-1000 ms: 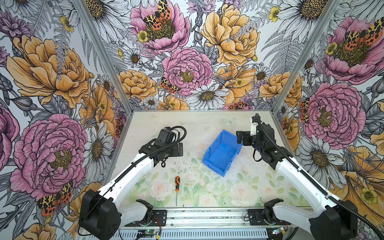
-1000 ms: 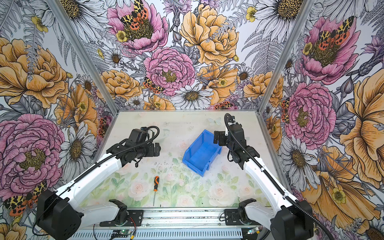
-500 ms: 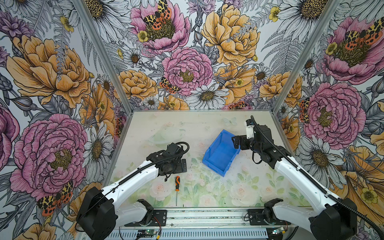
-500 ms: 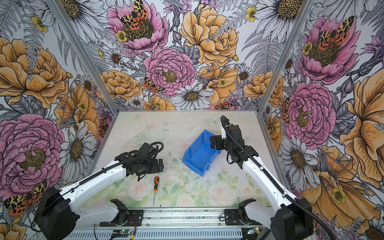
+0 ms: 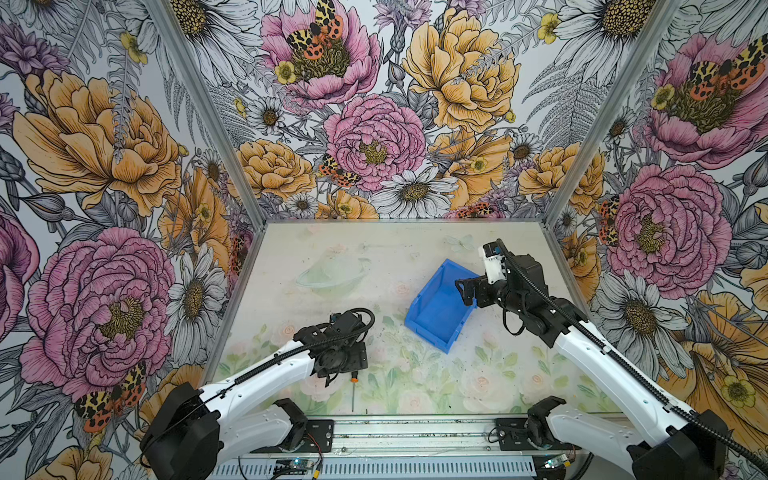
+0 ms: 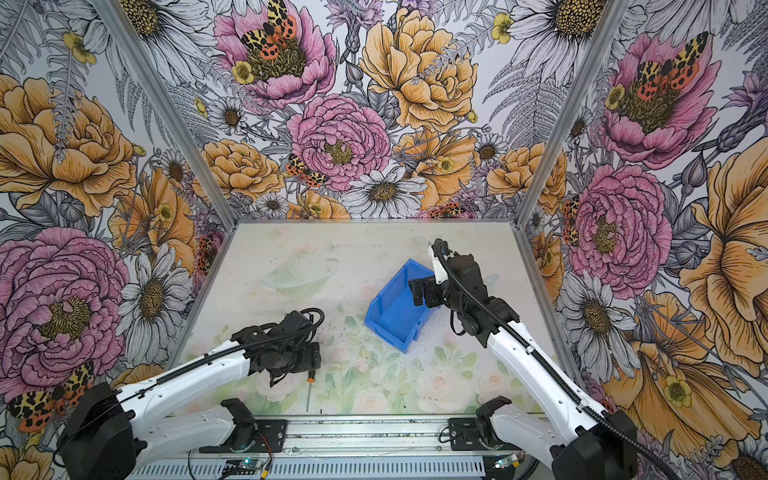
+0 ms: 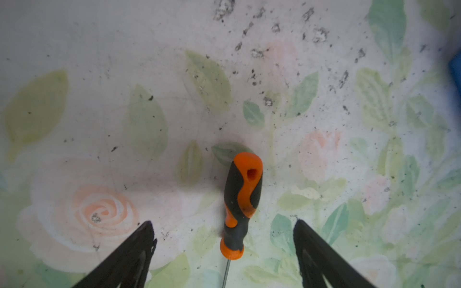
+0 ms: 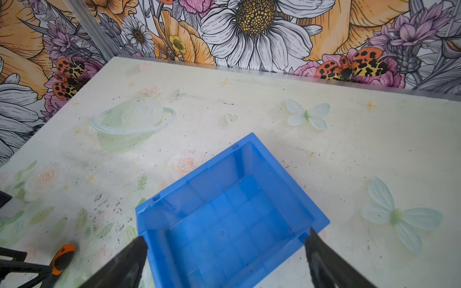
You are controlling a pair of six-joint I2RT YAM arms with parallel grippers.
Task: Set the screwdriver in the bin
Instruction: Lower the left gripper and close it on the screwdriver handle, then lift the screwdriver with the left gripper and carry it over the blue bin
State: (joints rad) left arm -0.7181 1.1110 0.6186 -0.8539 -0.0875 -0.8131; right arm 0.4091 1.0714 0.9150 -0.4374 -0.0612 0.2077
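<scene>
The screwdriver [image 7: 243,197], with an orange-and-black handle and a thin shaft, lies flat on the table near the front edge. My left gripper [image 7: 223,223] is low over it and open, one black finger [image 7: 139,246] on each side of the handle's shaft end, neither touching it. In both top views the gripper head [image 5: 347,359] hides the handle, leaving only the orange collar and shaft [image 5: 353,392] [image 6: 308,392] showing. The blue bin [image 5: 432,322] [image 6: 392,316] [image 8: 224,219] sits empty right of centre. My right gripper [image 8: 225,236] [image 5: 465,291] hovers open over its right wall.
Floral walls enclose the table [image 5: 374,257] on the left, back and right. A metal rail [image 5: 415,436] with both arm bases runs along the front edge, just past the screwdriver's tip. Dark specks are scattered on the table between the screwdriver and the bin.
My left gripper has moved toward the front and come down over the screwdriver's handle. My right gripper has shifted left, from beside the bin to over its right wall.
</scene>
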